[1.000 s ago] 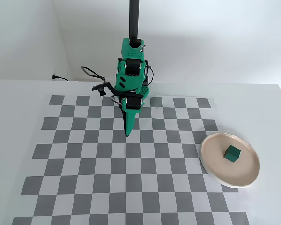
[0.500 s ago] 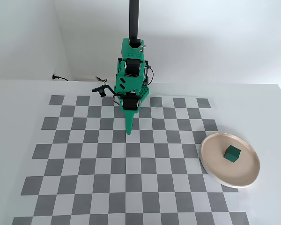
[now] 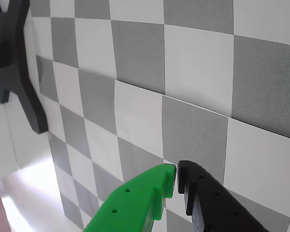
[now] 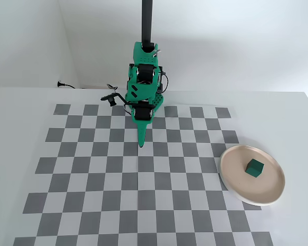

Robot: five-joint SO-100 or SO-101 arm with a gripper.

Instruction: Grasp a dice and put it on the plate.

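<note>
While your arm point(image 4: 143, 87) stands at the far edge of the checkerboard mat point(image 4: 92, 179), its gripper point(image 4: 141, 142) points down toward the board near the centre column, with nothing between the fingers. You can confirm this in the wrist view, where the green finger point(image 3: 140, 203) and the black finger point(image 3: 212, 203) meet at their tips point(image 3: 176, 175); the jaws are closed and empty, hanging over a white square beside a grey one.

You will find the dice point(image 4: 254, 167), a small dark green cube, resting on the plate point(image 4: 231, 174) at the right side of the fixed view. It sits slightly above the middle of the beige-pink inside, clear of the white rim, and well apart from the gripper. No pips can be made out on its faces.

The plate lies at the right edge of the mat, partly over the checker squares and partly over the bare white table point(image 4: 20, 102).

At the upper left of the wrist view you see a dark, branching stand foot point(image 3: 14, 67) on the surface, its upper part cut off by the picture edge. In the fixed view a dark vertical post point(image 4: 147, 20) rises behind the arm against the white wall point(image 4: 236, 41).
</note>
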